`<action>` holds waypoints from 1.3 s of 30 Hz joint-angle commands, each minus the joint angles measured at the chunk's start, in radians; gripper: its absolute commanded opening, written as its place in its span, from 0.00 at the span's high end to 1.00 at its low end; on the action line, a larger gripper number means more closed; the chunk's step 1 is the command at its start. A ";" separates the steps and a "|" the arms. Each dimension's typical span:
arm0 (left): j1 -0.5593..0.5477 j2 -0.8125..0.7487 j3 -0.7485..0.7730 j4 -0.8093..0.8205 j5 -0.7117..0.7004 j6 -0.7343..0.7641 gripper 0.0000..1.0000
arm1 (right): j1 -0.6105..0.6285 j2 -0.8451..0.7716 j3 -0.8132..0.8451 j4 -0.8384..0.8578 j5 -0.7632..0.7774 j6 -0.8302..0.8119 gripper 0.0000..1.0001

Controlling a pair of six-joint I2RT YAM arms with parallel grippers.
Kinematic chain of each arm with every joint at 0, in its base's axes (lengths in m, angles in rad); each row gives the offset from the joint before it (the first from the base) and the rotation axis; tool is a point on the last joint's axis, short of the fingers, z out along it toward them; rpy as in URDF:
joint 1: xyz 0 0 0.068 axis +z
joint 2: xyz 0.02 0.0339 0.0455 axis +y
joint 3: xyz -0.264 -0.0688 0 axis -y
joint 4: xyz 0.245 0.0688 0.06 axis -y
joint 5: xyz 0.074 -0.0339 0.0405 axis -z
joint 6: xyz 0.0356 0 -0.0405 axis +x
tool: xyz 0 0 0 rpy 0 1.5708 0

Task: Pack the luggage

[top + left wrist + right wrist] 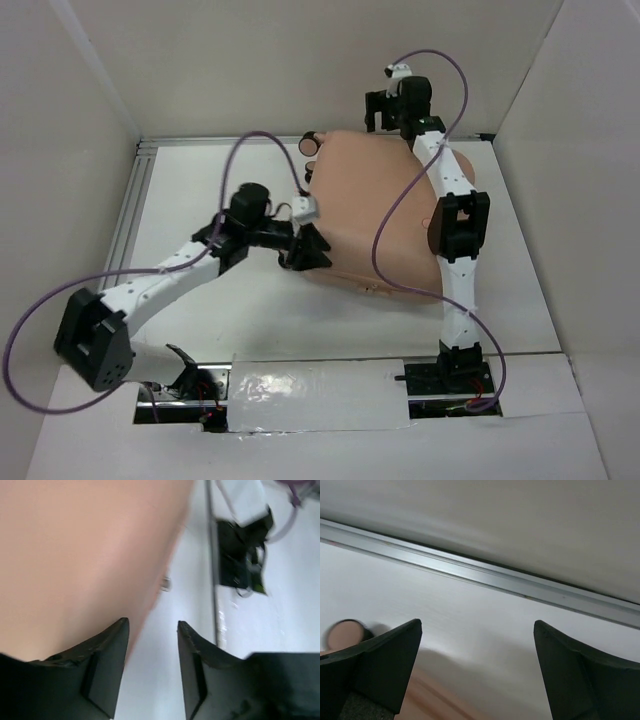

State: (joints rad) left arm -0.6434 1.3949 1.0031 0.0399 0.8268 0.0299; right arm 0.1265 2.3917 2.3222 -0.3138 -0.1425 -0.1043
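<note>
- While the luggage (385, 215) is lying shut on the white table (200, 190), we are locating it right of centre and toward the far edge, with its peach-pink shell facing up.
- We are seeing two of its wheels (310, 142) sticking out at the far left corner, near the aluminium rail (200, 146) that is running along the back of the table.
- We are finding the left gripper (308, 250) at the near left side of the shell, with its fingers standing partly apart.
- In the left wrist view we are watching one finger (107, 665) overlapping the pink shell (85, 555) while the other is sitting over bare table. Only table surface is showing in the gap, so this gripper (152, 625) is pinching nothing. Whether the finger is touching the shell, we cannot tell.
- We are seeing the right gripper (385, 118) hanging over the far edge of the luggage, close to the back wall (300, 60), with its fingers spread wide.
- In the right wrist view part of the pink shell, bare table and the rail (470, 575) are showing between those fingers (477, 625). One wheel (342, 634) is lying just beside the finger on the left of that view.
- We are noting a purple cable (240, 150) looping above the left arm and a second one trailing along the right arm.
</note>
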 commanded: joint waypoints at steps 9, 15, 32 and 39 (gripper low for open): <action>0.530 -0.289 0.020 -0.014 -0.045 -0.074 0.22 | -0.037 -0.512 -0.161 -0.189 0.127 0.132 0.01; 0.580 -0.096 -0.040 0.112 -0.132 -0.041 0.19 | -0.146 -0.811 -0.588 -0.209 0.086 0.239 0.01; 0.604 0.343 0.045 0.074 0.359 0.240 0.36 | -0.280 -1.028 -0.946 -0.211 -0.028 0.327 0.01; 0.495 0.480 0.147 0.094 0.453 0.231 0.40 | -0.289 -0.945 -0.865 -0.261 -0.074 0.313 0.01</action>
State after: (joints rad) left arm -0.1314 1.8526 1.1130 0.1005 1.1873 0.1898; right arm -0.1596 1.4254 1.3968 -0.5480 -0.1791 0.2153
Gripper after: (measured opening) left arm 0.607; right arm 0.993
